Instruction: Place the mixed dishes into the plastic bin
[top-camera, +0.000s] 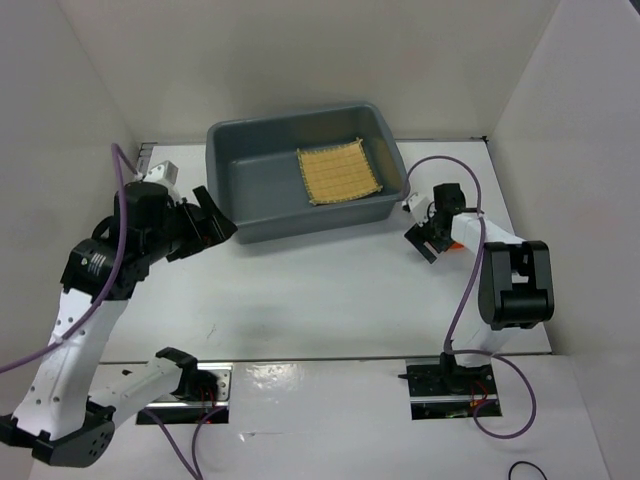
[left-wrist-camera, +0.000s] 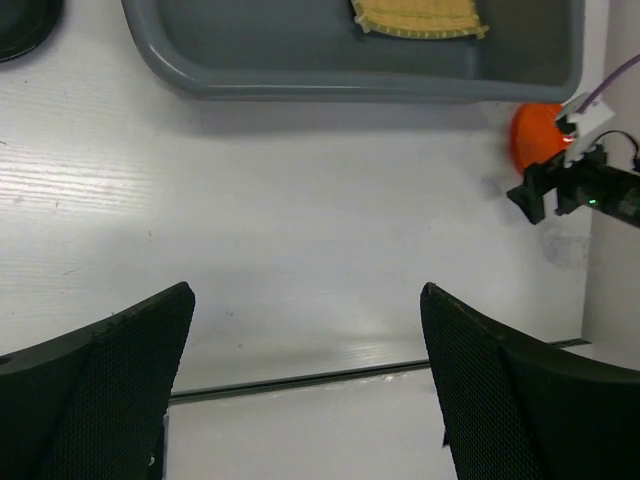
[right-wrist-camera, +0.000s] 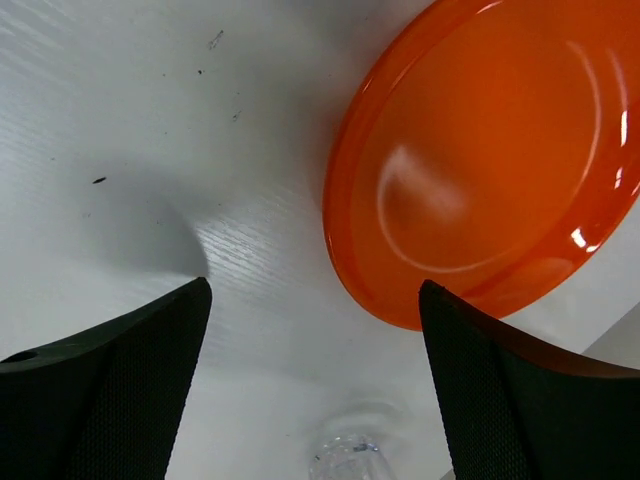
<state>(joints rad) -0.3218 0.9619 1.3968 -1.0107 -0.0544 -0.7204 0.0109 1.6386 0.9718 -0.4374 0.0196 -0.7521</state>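
The grey plastic bin (top-camera: 290, 116) stands at the back middle of the table, with the square tan bamboo mat (top-camera: 340, 175) lying flat in its right half. The small orange plate (right-wrist-camera: 490, 160) rests on the table just right of the bin. My right gripper (right-wrist-camera: 315, 290) hovers open close above the plate's near edge, its right finger (right-wrist-camera: 520, 400) over the rim. A clear glass cup (right-wrist-camera: 345, 462) shows between the jaws at the bottom. My left gripper (left-wrist-camera: 307, 300) is open over bare table, left of the bin. The black bowl (left-wrist-camera: 20, 25) sits at the bin's left.
White enclosure walls close in on the left, back and right. A small white box (top-camera: 160, 170) sits on my left arm's wrist. Purple cables (top-camera: 120, 200) loop off both arms. A seam (left-wrist-camera: 300, 380) crosses the table near the front.
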